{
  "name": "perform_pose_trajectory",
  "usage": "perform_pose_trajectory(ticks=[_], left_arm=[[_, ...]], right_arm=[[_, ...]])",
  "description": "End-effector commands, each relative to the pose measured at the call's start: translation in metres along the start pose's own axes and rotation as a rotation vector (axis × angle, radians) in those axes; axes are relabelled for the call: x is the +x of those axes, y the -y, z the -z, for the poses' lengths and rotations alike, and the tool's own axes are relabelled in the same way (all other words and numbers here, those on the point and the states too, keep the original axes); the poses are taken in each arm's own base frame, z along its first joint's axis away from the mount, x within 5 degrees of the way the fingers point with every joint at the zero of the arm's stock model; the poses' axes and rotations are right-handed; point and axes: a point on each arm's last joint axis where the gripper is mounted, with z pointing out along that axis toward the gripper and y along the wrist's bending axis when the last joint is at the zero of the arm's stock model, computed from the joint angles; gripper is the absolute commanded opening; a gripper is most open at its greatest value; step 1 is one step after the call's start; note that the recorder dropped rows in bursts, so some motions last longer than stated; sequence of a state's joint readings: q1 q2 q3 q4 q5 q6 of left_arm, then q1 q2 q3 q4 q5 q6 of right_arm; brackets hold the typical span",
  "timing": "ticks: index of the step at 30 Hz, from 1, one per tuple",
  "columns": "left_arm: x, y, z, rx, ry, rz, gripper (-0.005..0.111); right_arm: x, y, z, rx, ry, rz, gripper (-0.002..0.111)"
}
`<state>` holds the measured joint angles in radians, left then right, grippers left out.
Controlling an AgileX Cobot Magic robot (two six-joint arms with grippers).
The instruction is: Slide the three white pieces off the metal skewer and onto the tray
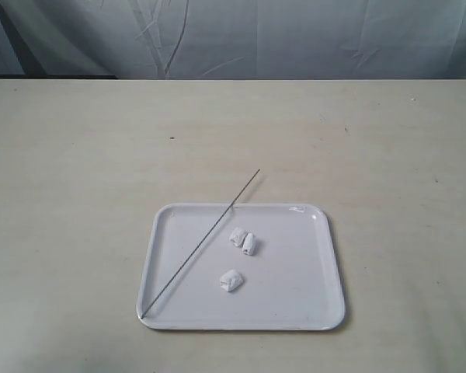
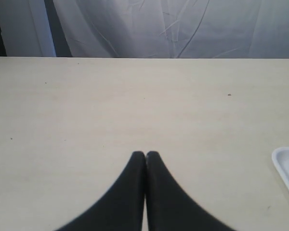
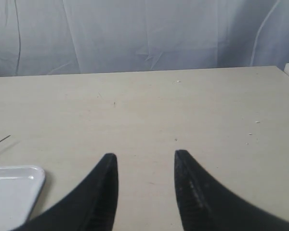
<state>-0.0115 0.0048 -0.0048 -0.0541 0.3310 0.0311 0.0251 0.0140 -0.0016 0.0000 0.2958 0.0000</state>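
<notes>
The white tray (image 1: 311, 303) lies on the table near the front. On it rest the three white pieces: two side by side (image 1: 244, 241) and one alone (image 1: 231, 280) nearer the front. The metal skewer (image 1: 202, 242) lies bare and slanted, one end in the tray's front left corner, the other past the far rim on the table. Neither gripper shows in the exterior view. My left gripper (image 2: 145, 154) is shut and empty over bare table, a tray corner (image 2: 286, 166) beside it. My right gripper (image 3: 145, 156) is open and empty, a tray corner (image 3: 19, 185) and the skewer tip (image 3: 1, 141) off to one side.
A wrinkled white cloth backdrop (image 1: 233, 35) hangs behind the table's far edge. The pale tabletop (image 1: 78, 171) spreads wide on all sides of the tray.
</notes>
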Motion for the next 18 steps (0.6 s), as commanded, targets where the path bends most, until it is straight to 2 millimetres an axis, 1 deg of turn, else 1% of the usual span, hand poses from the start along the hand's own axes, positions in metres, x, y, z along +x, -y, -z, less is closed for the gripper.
perform_pose_trajectory(ticks=[1,9,18], left_arm=[[0.0016,-0.0003,-0.0001,-0.004,-0.003,0.001,0.000],[0.0016,-0.0003,-0.0001,-0.004,-0.003,0.001,0.000],[0.0016,-0.0003,-0.0001,-0.004,-0.003,0.001,0.000]], right_arm=[[-0.0002,-0.0005,-0.0002,-0.004,0.006,-0.030,0.038],[0.0001,-0.0004,-0.0002,-0.003,0.003,0.000,0.038],[0.0014,-0.0005,-0.0002,-0.004,-0.012,-0.004,0.038]])
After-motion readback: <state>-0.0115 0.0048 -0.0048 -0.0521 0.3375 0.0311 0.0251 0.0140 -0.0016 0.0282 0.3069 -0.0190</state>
